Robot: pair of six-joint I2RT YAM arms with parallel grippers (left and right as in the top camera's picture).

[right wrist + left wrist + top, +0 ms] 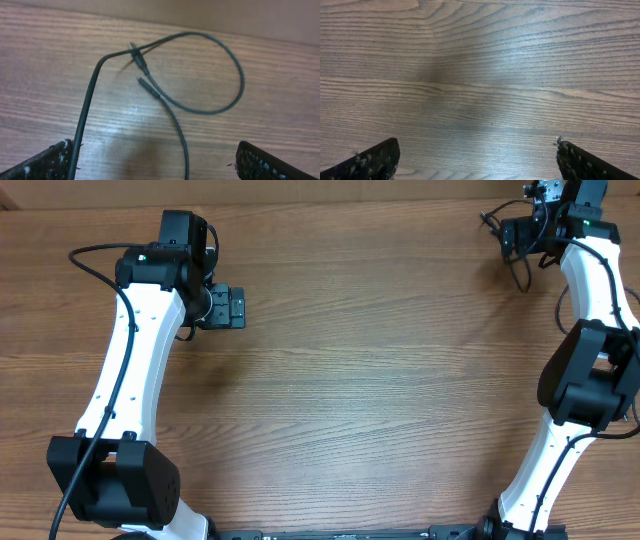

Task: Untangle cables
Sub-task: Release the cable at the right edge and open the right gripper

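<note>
Two white-and-black robot arms reach over a brown wood-grain table (380, 380). On the left side, the left gripper (240, 308) points almost straight down. In the left wrist view its black fingers (375, 160) sit far apart at the bottom corners, jaws spread wide and holding nothing, with only bare wood between them.

The middle of the table holds no part of the task's things.

At the far right corner the thin black cables (235, 75) lie on the wood, just in front of the right gripper (505, 238). The right wrist view shows them clearly: one cord rises beside the finger at the lower left, bends, and sweeps into a round loop. Small black plug ends (148, 87) lie where the cords cross — how many separate cords make up the tangle I cannot tell. Another strand runs down to the bottom edge, between the fingers. The right gripper's jaws are also spread wide, closed on nothing.
</note>
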